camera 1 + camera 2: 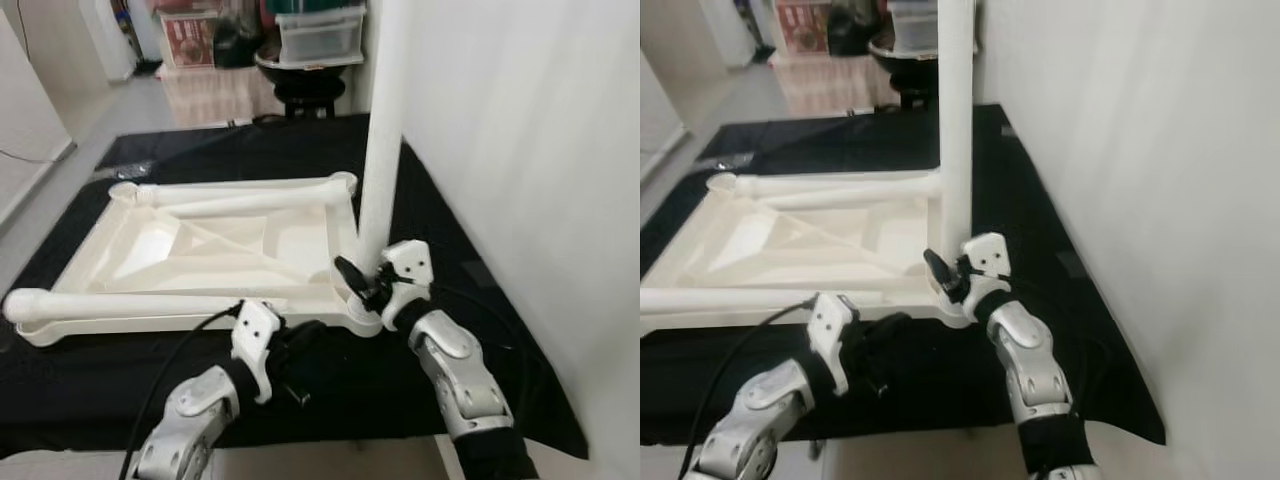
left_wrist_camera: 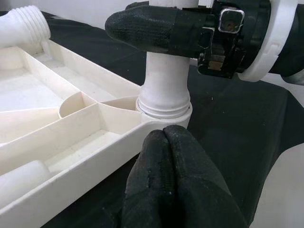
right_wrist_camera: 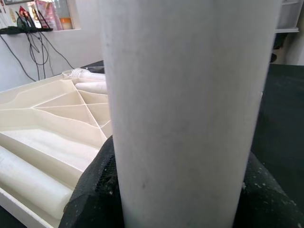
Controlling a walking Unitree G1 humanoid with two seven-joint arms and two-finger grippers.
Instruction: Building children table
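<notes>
Nearest, the left end effector (image 1: 300, 365) hangs low over the black mat (image 1: 120, 380) with its two fingers (image 2: 175, 175) pressed together on nothing, tips just short of the tabletop's front edge. Beyond it lies the white tabletop (image 1: 200, 250), upside down, ribs showing; one loose leg (image 1: 130, 303) rests along its front edge and two more legs lie along the far edge, their threaded ends bare. At the right front corner a fourth leg (image 1: 382, 130) stands upright in its socket (image 2: 164, 111), and the right end effector (image 1: 362, 282) is clenched around its base, one finger wrapped across the front. Some thread appears to show above the socket collar, so I judge the step in hand to be screwing this leg home. Next would call for twisting the leg while holding it vertical, regripping between turns, the left arm perhaps bracing the tabletop so it doesn't spin on the mat. A white wall (image 1: 520, 150) stands close on the right.
</notes>
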